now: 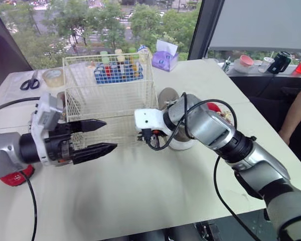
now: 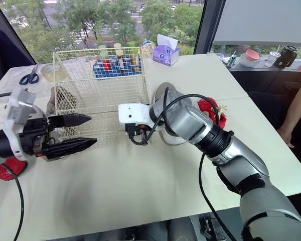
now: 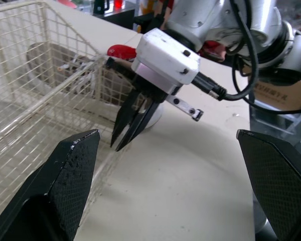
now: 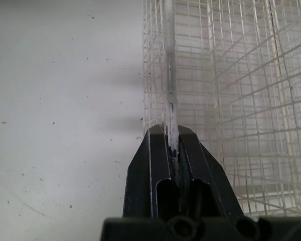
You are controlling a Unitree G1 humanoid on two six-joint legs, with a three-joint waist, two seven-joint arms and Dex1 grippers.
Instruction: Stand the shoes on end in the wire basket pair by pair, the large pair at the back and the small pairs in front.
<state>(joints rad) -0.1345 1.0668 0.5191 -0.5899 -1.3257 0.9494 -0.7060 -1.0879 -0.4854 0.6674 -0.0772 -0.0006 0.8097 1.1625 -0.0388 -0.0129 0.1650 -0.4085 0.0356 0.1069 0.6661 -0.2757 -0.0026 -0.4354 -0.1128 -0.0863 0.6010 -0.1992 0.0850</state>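
— Where is the wire basket [image 1: 110, 95]?
— Mid-worktop [image 1: 140, 196], standing with its mesh empty as far as I can see.
— And the shoes?
— A red shoe [image 2: 209, 109] lies on the worktop on the far side of the right arm, apart from the basket. A grey shoe [image 2: 62, 98] sits at the basket's left end. Through the wires I cannot tell whether it is inside or just outside.
— The right pincer [image 3: 123, 140]?
— Clamped together on a wire at the basket's near right corner.
— The left pincer [image 1: 110, 134]?
— Fingers spread apart, holding nothing, hovering just before the basket's near left side.
— Anything beyond?
— Scissors [image 1: 29, 83], a tissue box [image 1: 164, 59] and a blue rack of bottles [image 1: 118, 71] behind the basket.
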